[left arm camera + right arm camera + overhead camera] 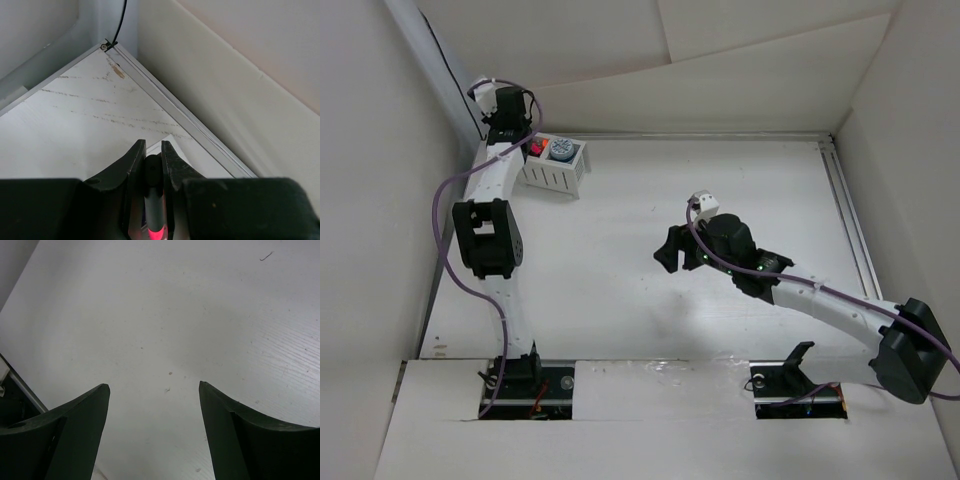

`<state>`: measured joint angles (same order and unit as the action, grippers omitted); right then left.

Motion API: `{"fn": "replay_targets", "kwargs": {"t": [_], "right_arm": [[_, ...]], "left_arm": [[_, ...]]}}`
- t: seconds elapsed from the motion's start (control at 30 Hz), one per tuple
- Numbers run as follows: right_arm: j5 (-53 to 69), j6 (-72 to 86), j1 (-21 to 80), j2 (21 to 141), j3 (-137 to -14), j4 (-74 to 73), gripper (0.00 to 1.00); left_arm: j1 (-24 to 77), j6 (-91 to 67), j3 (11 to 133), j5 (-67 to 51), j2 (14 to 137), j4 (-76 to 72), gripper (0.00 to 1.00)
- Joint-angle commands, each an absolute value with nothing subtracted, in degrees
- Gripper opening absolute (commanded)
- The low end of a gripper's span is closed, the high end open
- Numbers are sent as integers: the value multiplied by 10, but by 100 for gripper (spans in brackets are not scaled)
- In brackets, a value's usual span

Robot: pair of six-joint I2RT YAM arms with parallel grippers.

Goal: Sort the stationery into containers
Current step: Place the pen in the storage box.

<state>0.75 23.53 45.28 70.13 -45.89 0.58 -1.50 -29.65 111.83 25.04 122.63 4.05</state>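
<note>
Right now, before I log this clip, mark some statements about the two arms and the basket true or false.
1. The left tool is shut on a pink-ended marker pen. True.
2. The right tool grips a pen. False: its jaws stand open above the table, holding nothing.
3. The white basket sits at the far left, under the left arm's reach. True.
4. The basket holds nothing. False: a grey-blue cylinder lies in one compartment.
</note>
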Motion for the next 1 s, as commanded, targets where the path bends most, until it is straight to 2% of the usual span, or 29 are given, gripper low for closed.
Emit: {"fn": "replay_targets", "kwargs": {"t": [0.0,0.3,0.8,0.83,0.87,0.97], "right_arm": [[18,233,450,686,-448,40,78],[18,233,450,686,-448,40,78],[18,233,450,658,-443,40,78],[18,233,450,658,-443,40,78],[18,233,450,652,-443,40,78],[11,233,450,646,-438,40,78]], "left_arm": [[-18,-301,1145,251,1218,6,4],[-4,-283,1157,257,1234,6,8],[9,-257,1145,288,1195,17,36],[9,-257,1145,280,1181,17,43],[9,-257,1138,273,1172,17,99],[9,-264,1131,252,1131,17,100]]}}
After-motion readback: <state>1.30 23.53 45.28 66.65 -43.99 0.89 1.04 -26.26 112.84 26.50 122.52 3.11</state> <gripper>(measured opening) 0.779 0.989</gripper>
